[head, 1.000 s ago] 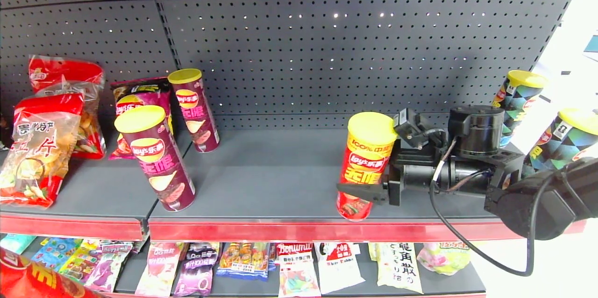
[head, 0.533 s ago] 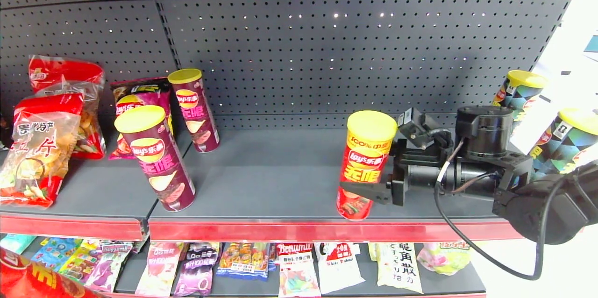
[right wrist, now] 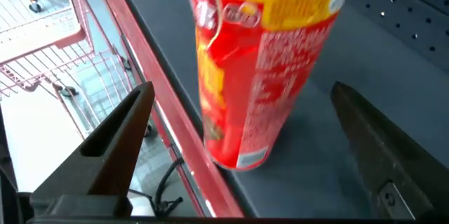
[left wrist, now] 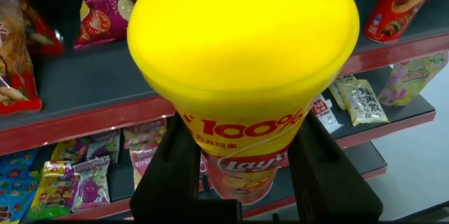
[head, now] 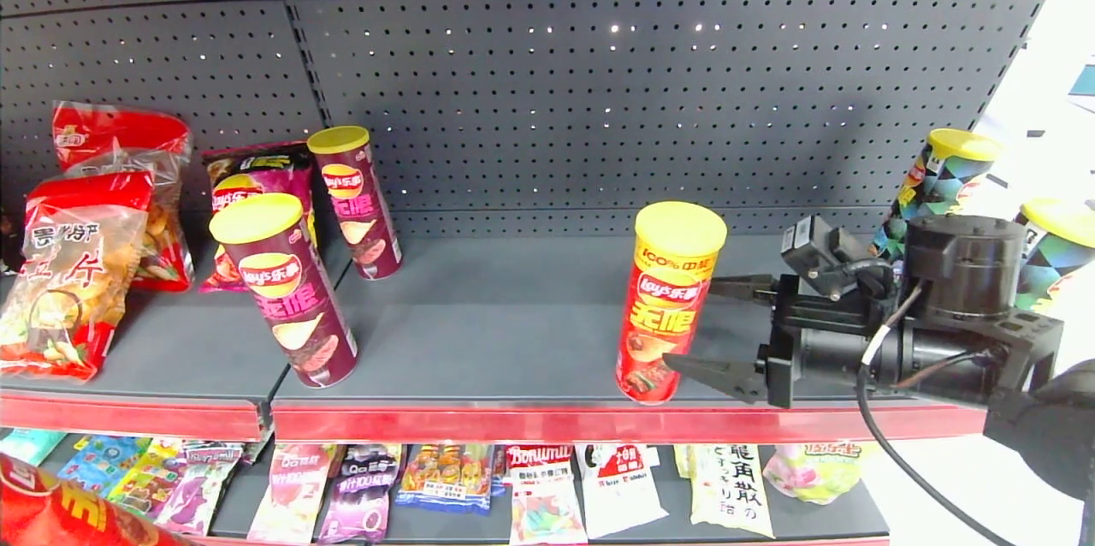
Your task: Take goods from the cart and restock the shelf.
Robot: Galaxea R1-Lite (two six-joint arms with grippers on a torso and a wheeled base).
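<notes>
Left gripper (left wrist: 242,155): black flat fingers pressed against both sides of the held canister (left wrist: 242,41), a tube with a smooth round yellow plastic lid and a glossy red and yellow wrap, carried in front of the shelf.
Snack bags (head: 73,272): crinkled film, part clear and part red, leaning at the far left of the deck.
Maroon canisters (head: 287,289): two slim cylinders with yellow lids, one near the front lip and one farther back, with a maroon foil bag (head: 257,178) beside the rear one.
Shelf (head: 513,315): matte grey metal deck, glossy red front lip, and a dark back panel punched with rows of small holes.
Red canister (head: 667,302): a tall cardboard-style tube with a shiny red print and a flat yellow lid, standing close to the front edge, right of middle.
Right gripper (head: 689,322): tapered dark wedge fingers spread wide, one on each side of the red canister, with a gap on both sides.
Cart (right wrist: 49,62): thin pink-red wire grid, seen below the shelf's lip.
Patterned canisters (head: 941,178): two tubes in a many-coloured triangle print with yellow lids, at the far right behind the right arm.
</notes>
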